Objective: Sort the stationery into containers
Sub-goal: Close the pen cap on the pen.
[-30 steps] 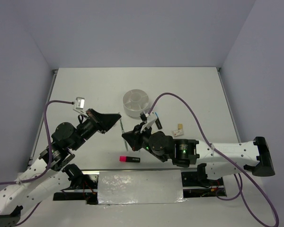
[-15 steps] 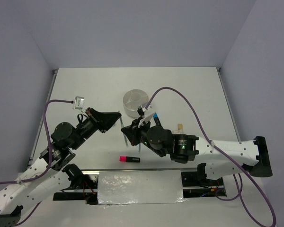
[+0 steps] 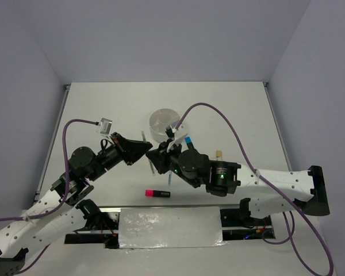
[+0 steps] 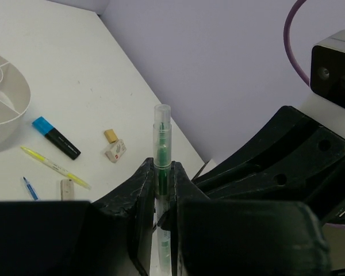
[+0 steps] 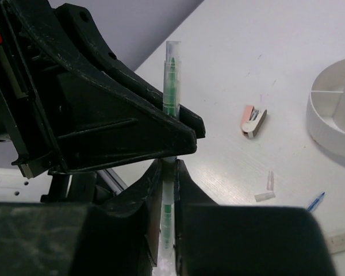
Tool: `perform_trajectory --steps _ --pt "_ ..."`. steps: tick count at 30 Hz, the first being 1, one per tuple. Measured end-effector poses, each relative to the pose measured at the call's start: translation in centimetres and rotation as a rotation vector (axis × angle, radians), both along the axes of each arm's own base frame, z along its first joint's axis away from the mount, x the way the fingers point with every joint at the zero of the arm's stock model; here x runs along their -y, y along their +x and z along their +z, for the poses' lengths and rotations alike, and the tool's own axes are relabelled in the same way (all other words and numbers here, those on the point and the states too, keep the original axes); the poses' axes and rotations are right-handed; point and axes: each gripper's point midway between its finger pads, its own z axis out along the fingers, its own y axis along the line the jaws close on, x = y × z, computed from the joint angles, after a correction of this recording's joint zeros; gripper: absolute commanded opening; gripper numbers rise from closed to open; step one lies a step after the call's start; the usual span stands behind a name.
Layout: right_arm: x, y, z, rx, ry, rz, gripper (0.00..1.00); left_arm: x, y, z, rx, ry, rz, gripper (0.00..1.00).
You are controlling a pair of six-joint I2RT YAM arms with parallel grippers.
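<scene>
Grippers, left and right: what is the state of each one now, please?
Left gripper: closed, holding the green pen.
Right gripper: closed on the same green pen.

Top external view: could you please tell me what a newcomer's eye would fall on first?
Both arms meet mid-table: the left gripper and the right gripper are each shut on the same thin clear pen with green ink. Beyond them stands the round white divided cup, and a pink-and-black highlighter lies near the table's near edge.

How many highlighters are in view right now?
2. The pink-and-black highlighter lies near the table's near edge; the blue-and-black highlighter lies beside the white cup. The arms may hide more.
</scene>
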Motion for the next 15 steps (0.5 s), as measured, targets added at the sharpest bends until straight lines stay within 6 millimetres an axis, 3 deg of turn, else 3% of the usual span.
perform_trajectory --steps 1,2,5,7,10,11,14,15 --pt "-0.1 0.0 0.0 0.004 -0.002 0.006 0.23 0.0 0.0 0.0 0.005 0.003 -0.002 0.0" --pt "-0.1 -0.1 0.0 0.007 -0.005 0.017 0.42 0.1 -0.1 0.0 0.012 0.007 -0.009 0.0" --pt "-0.7 -0.7 0.0 0.015 -0.005 0.081 0.45 0.5 -0.8 0.8 0.062 0.003 -0.056 0.0" --pt "-1.3 -1.3 -0.2 0.014 0.005 0.133 0.41 0.8 -1.5 1.4 0.105 0.001 -0.098 0.0" --pt "-1.5 -1.8 -1.1 0.009 0.007 0.186 0.17 1.2 -2.7 2.4 0.168 -0.006 -0.165 0.0" --pt "-1.6 -2.0 -1.3 0.006 0.01 0.202 0.04 1.2 -3.0 2.6 0.188 -0.004 -0.179 0.0" --pt "-1.6 -2.6 -0.8 0.006 0.04 0.237 0.0 1.3 -3.5 2.9 0.222 -0.004 -0.204 0.23" --pt "-1.6 -2.8 -0.6 0.01 0.049 0.247 0.0 1.3 -3.5 3.1 0.234 -0.005 -0.207 0.44"
